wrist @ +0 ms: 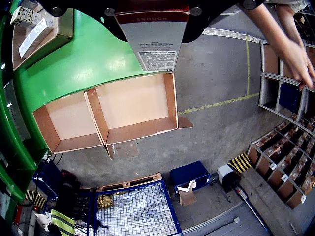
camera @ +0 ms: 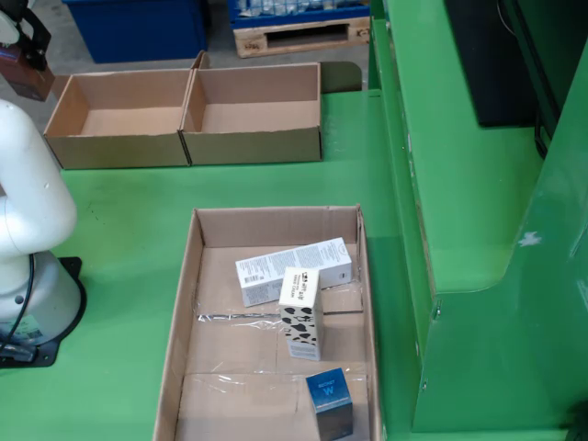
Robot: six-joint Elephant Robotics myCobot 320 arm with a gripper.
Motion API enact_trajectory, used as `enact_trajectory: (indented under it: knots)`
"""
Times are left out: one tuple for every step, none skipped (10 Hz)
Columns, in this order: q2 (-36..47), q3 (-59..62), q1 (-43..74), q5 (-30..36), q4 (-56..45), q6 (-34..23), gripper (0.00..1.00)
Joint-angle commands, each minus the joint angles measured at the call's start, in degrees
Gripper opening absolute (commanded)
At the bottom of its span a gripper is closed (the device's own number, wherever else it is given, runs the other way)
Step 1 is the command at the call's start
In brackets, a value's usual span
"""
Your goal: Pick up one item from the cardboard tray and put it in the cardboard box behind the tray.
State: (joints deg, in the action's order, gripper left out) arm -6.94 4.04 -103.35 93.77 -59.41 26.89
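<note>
In the wrist view my gripper (wrist: 152, 7) is shut on a red and grey carton (wrist: 153, 37), which hangs just above the top edge of the right-hand cardboard box (wrist: 142, 130). A second open box (wrist: 74, 143) adjoins it on the left; both look empty. In the fixed view the gripper (camera: 28, 41) and the dark red carton (camera: 26, 81) are at the top left, high beside the left box (camera: 119, 147), with the right box (camera: 253, 145) next to it. The cardboard tray (camera: 184, 303) holds a long white carton (camera: 294, 266), a cow-patterned carton (camera: 300, 312) and a blue carton (camera: 331, 397).
The white robot base (camera: 28, 239) stands left of the tray. A raised green ledge (camera: 459, 184) runs along the tray's right side. In the wrist view a person's arm (wrist: 290, 44) reaches toward shelves at the right, and a blue wire cage (wrist: 133, 211) sits on the floor.
</note>
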Motion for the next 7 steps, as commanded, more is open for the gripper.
enact_trajectory:
  knots:
    - [-4.87,-4.04,38.12,13.25,13.24,-18.72,0.0]
    - [-7.17,-4.04,42.12,14.64,18.53,-20.92,0.0]
    - [-7.17,-4.04,42.12,14.64,18.53,-20.92,0.0]
    - [-10.46,-4.04,46.63,16.81,24.64,-23.26,0.0]
    - [-13.23,-4.04,50.02,18.53,29.14,-24.92,0.0]
    - [-15.48,-4.04,52.53,19.46,33.12,-26.21,0.0]
    - [-15.48,-4.04,52.53,19.46,33.12,-26.21,0.0]
